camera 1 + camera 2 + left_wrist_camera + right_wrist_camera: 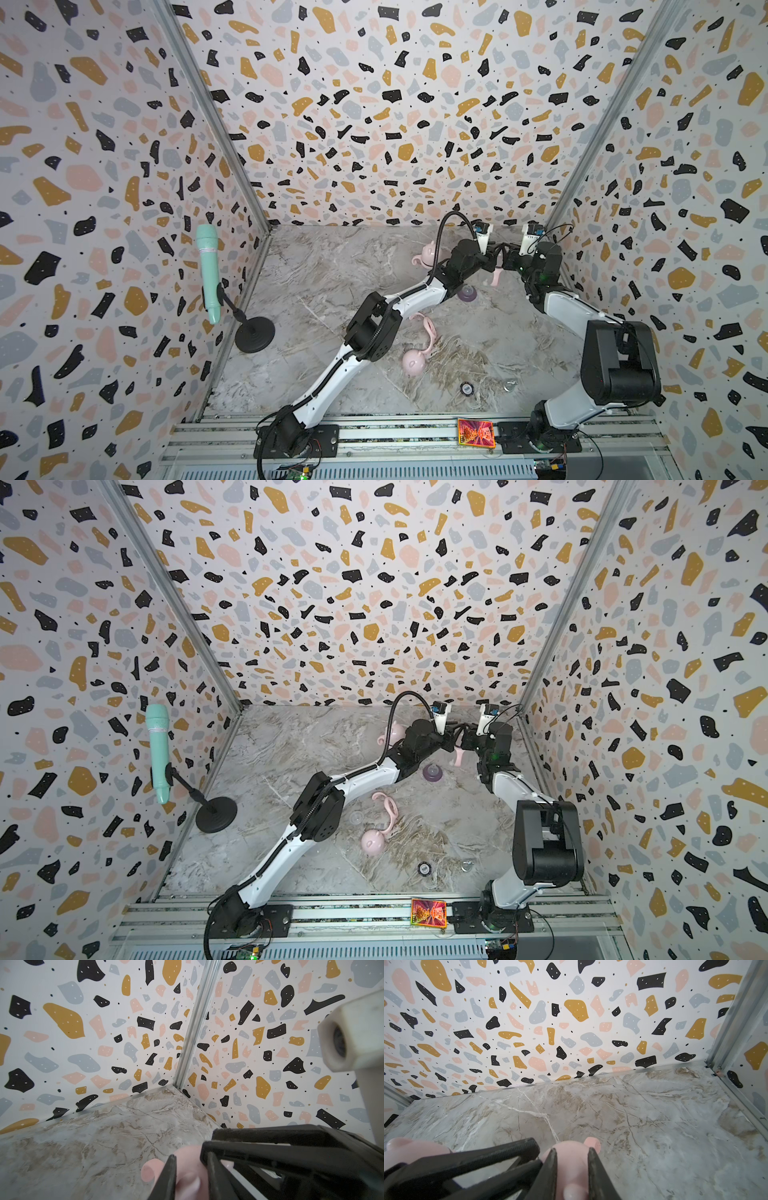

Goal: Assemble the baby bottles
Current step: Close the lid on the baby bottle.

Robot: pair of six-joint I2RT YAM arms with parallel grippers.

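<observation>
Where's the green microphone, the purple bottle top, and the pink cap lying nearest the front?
green microphone [207,270]: in a top view, mid-handle.
purple bottle top [469,294]: in a top view, its dome.
pink cap [412,362]: in a top view, its rounded dome.

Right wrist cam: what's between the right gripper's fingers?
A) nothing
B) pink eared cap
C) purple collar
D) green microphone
B: in the right wrist view the right gripper straddles the pink cap, with one of the cap's ears showing just past the tips.
</observation>
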